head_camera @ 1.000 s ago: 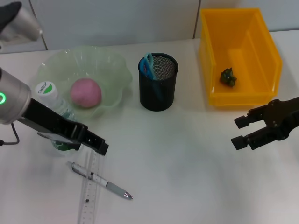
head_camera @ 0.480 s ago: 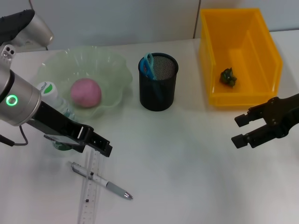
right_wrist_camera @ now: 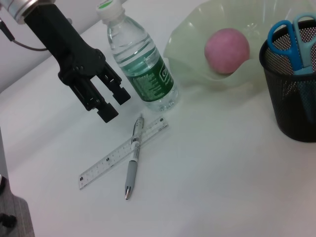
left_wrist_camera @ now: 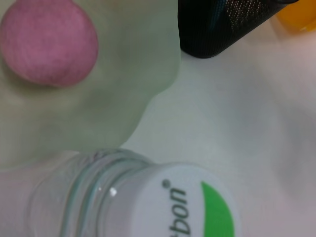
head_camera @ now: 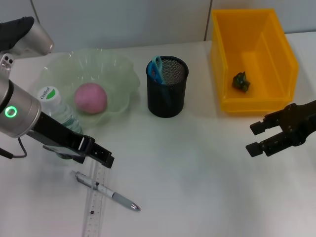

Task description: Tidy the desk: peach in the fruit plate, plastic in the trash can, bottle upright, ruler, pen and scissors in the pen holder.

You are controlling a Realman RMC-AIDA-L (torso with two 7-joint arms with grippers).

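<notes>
Among the items on the worktop: ruler (head_camera: 95, 203) and pen (head_camera: 105, 190).
Left gripper (head_camera: 101, 156), jaws apart and empty, is beside the upright bottle (head_camera: 58, 111); right gripper (head_camera: 257, 138) waits open.

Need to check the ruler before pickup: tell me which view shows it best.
The right wrist view: the whole ruler lies flat with the pen across it. The head view shows the ruler cut off at the frame edge. The left wrist view shows none of it.

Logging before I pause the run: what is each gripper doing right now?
Left gripper: open, empty, beside the upright bottle, above the ruler.
Right gripper: open, empty, near the yellow bin.
</notes>
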